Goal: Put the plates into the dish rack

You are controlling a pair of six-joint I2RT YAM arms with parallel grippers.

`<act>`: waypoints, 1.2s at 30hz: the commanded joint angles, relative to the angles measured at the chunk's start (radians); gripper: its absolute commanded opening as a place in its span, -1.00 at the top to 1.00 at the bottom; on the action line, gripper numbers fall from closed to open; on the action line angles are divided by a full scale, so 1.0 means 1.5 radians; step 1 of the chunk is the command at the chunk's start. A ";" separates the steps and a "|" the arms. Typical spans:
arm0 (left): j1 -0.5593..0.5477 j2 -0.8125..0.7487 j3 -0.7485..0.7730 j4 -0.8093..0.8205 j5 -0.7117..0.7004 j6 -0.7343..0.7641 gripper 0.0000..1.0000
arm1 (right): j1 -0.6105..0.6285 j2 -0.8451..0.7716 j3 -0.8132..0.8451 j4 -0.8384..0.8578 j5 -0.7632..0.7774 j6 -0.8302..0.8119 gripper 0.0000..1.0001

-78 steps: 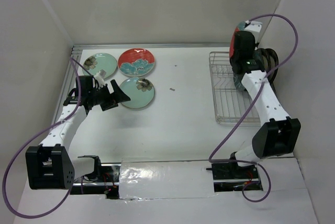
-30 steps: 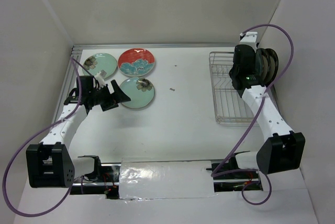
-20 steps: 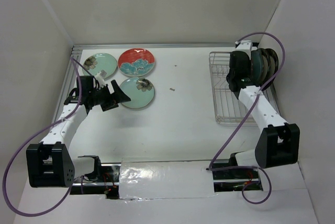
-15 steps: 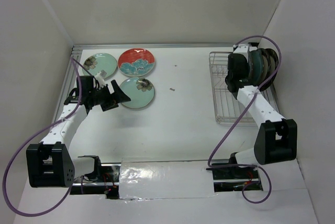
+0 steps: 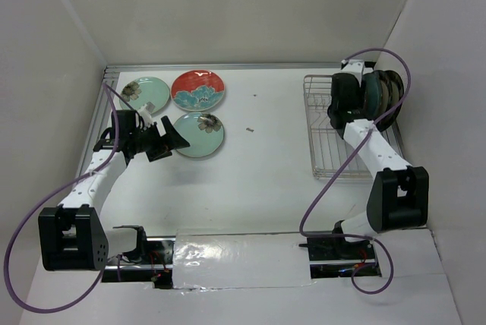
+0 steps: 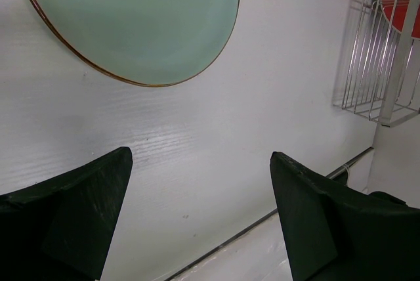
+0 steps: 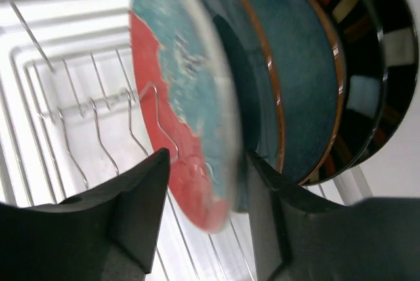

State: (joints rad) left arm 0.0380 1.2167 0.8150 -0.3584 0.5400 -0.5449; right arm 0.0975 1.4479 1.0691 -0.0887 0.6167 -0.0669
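Three plates lie flat at the table's far left: a mint one (image 5: 144, 94), a red one with blue flowers (image 5: 197, 89) and a second mint one (image 5: 199, 134). My left gripper (image 5: 171, 141) hovers open beside that last mint plate (image 6: 131, 18), holding nothing. The wire dish rack (image 5: 334, 150) stands at the right. My right gripper (image 5: 355, 99) is open at its far end, its fingers loosely either side of an upright, blurred red-and-blue plate (image 7: 177, 97). Behind it stand speckled teal plates (image 7: 295, 77) and a dark striped-rim plate (image 7: 384, 44).
A small dark speck (image 5: 249, 128) lies mid-table. The side walls stand close to both arms, and the rack (image 6: 377, 58) nearly touches the right wall. The near rack slots (image 5: 334, 143) hold no plates. Purple cables loop off both arms.
My right arm lowered the red-and-blue plate from above the rack into a slot beside the teal plates, and its jaws now stand apart from it. The left arm has not moved.
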 commanded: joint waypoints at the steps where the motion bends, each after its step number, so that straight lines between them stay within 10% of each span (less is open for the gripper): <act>1: 0.003 0.003 0.000 0.017 0.010 0.015 -0.98 | -0.002 -0.011 0.056 0.044 0.010 0.014 -0.20; 7: 0.003 -0.003 0.000 0.017 0.004 0.015 -0.98 | 0.025 -0.040 0.121 0.021 -0.016 -0.023 -0.31; 18: 0.003 -0.003 0.006 0.011 -0.021 0.015 -0.98 | 0.128 0.088 0.329 -0.123 -0.401 0.111 -0.63; 36: -0.003 -0.038 0.018 -0.048 -0.102 0.047 -0.98 | 0.199 0.546 0.496 0.142 -0.694 0.537 -0.61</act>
State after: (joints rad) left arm 0.0368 1.1992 0.8154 -0.4156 0.4210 -0.5045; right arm 0.3820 2.2242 1.7016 -0.0051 -0.3668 0.6064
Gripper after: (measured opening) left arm 0.987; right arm 0.808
